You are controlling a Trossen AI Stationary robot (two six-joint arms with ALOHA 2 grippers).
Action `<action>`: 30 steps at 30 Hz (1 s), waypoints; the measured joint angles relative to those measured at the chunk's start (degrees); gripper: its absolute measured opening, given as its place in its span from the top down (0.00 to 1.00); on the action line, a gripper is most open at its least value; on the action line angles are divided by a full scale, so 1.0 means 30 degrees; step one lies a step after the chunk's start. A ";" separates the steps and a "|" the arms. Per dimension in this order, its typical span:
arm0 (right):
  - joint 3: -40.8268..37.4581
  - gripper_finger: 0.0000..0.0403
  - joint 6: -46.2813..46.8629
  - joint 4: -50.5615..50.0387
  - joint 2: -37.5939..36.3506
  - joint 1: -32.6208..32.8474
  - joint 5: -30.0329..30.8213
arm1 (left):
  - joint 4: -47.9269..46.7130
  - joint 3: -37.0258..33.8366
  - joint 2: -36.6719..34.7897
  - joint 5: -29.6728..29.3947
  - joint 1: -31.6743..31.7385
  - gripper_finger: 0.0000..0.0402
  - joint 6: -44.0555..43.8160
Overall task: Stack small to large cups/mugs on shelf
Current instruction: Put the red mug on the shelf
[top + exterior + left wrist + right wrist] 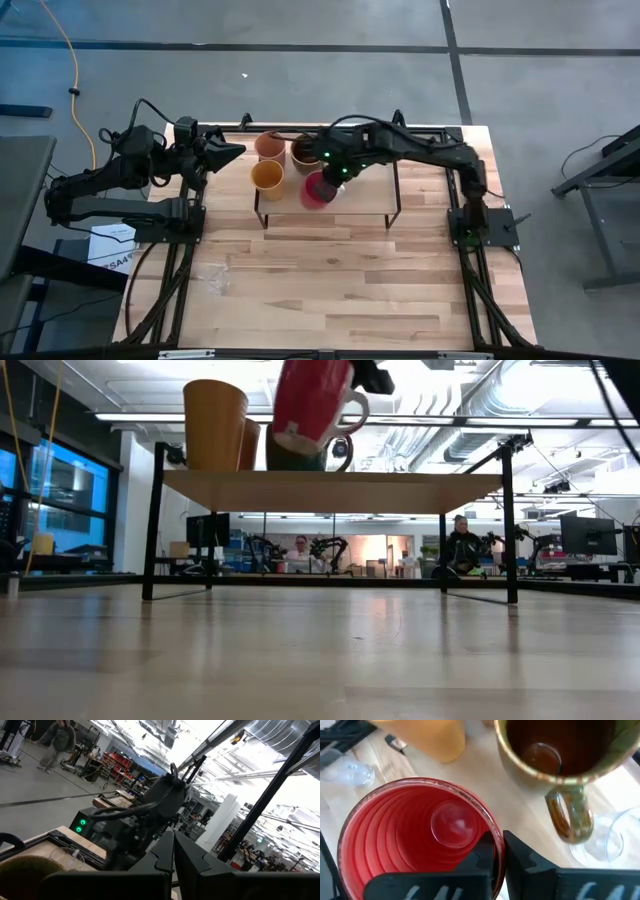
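1. Red cup (415, 845) hangs tilted above the shelf (330, 491), pinched at its rim by the right gripper (499, 854); the two fingers sit nearly together with the cup wall between them, one inside and one outside. Gripping the rim leaves the base free to meet the shelf top.
2. From table level the red cup is clear of the wood, leaning to one side, so it looks to be in mid-carry rather than set down.
3. On the shelf top stand the yellow-orange cup (267, 177), the peach tumbler (270, 146) behind it and the brown mug (555, 755) beside that, grouped at the shelf's left end. That leaves room to the right, probably for the larger pieces.
4. A clear glass mug (605, 837) shows just beyond the brown mug's handle.
5. The left gripper (228, 152) waits beside the shelf's left end, its fingers pressed together on nothing, out of the working arm's way.
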 joint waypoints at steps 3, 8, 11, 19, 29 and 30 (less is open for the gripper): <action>0.1508 1.00 0.0013 -0.1055 0.1115 -0.0015 0.0414 | 0.0000 0.0000 0.0000 0.0000 0.0001 0.99 0.0000; 0.2015 1.00 0.0568 -0.2042 0.2184 -0.0007 0.0914 | 0.0000 -0.0002 -0.0007 0.0000 -0.0004 0.99 0.0000; 0.1574 1.00 0.0959 -0.2191 0.2089 -0.0007 0.0925 | 0.0000 -0.0005 0.0000 0.0000 -0.0004 0.99 0.0000; 0.1545 1.00 0.1602 -0.1256 0.2094 -0.0007 0.1246 | 0.0000 -0.0007 -0.0007 -0.0007 0.0001 0.99 0.0015; 0.1545 0.96 0.2056 -0.1215 0.2235 -0.0014 0.1231 | -0.0002 -0.0002 -0.0001 -0.0007 0.0000 0.99 0.0022; 0.1545 0.95 0.2061 -0.1207 0.2235 -0.0014 0.1231 | -0.0007 -0.0001 0.0000 -0.0007 0.0001 0.99 0.0022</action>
